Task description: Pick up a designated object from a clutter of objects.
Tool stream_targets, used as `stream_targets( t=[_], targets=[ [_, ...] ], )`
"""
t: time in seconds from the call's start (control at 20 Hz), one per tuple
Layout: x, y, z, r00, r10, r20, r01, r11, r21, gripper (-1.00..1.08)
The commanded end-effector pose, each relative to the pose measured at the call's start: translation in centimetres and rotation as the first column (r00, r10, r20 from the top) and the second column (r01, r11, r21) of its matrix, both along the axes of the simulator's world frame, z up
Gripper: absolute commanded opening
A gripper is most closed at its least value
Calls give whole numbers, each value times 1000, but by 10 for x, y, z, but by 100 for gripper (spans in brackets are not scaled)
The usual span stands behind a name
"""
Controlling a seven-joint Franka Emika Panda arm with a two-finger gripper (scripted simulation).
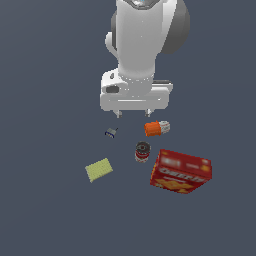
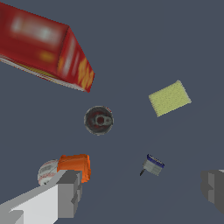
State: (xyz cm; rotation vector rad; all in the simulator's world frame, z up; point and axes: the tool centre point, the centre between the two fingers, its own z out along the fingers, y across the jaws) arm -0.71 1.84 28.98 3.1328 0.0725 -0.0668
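A: Finger status?
B: Gripper (image 1: pixel 133 114) fingers (image 2: pixel 68 192) spread, holding nothing, above the plain dark grey-blue floor (image 1: pixel 45 210).
A: Target position?
B: Flat pale yellow-green sponge-like block (image 1: pixel 98 170) lies alone, well apart from the large red cracker box (image 1: pixel 181 171).

block (image 1: pixel 99 170) far exterior-left | can (image 1: pixel 142 152) between block and box (image 1: pixel 181 172) | cylinder (image 1: pixel 157 128) behind can

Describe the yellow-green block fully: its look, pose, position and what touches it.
The yellow-green block is a small, thin rectangle, pale and faintly textured like a sponge. It lies flat on the dark surface, turned askew, alone at the exterior view's left of the clutter. Nothing touches it: the dark can and the tiny blue-grey item sit apart, and the gripper hangs open well away.
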Motion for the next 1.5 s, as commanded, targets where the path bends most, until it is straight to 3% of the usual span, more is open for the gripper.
stream_targets(
  t=[0.0, 1.0, 1.25, 1.45],
  targets=[
    [0, 0, 0, 1000, 0, 0, 0, 1000, 0, 100],
    [9, -2, -10, 995, -97, -14, 97, 995, 27, 100],
    [22, -14, -30, 980, -198, -13, 198, 980, 31, 100],
    [36, -29, -53, 951, -310, -11, 310, 950, 33, 100]
  ],
)
